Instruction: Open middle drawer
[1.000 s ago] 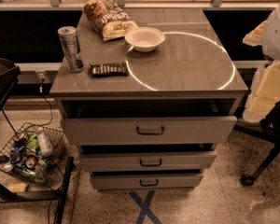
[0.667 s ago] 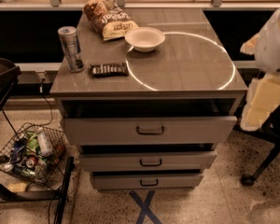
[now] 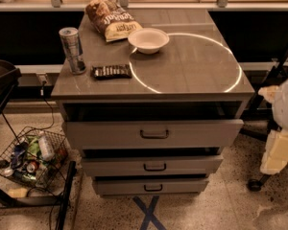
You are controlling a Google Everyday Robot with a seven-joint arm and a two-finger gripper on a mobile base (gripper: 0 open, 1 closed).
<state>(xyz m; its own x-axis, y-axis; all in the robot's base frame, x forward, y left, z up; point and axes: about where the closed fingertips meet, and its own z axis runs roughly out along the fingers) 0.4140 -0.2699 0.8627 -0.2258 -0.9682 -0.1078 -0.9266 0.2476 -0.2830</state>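
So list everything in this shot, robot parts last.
can: one, silver, cabinet top, left
chip bag: one, brown, rear left
bowl: one, white, beside the bag
flat packet: one, dark, right of the can
top drawer: one, grey, partly out
middle drawer: one, grey, below it
bottom drawer: one, grey, lowest
wire basket: one, holding bottles and cans, floor left
tape cross: one, blue, floor
robot arm: white and cream, right edge
gripper: right edge
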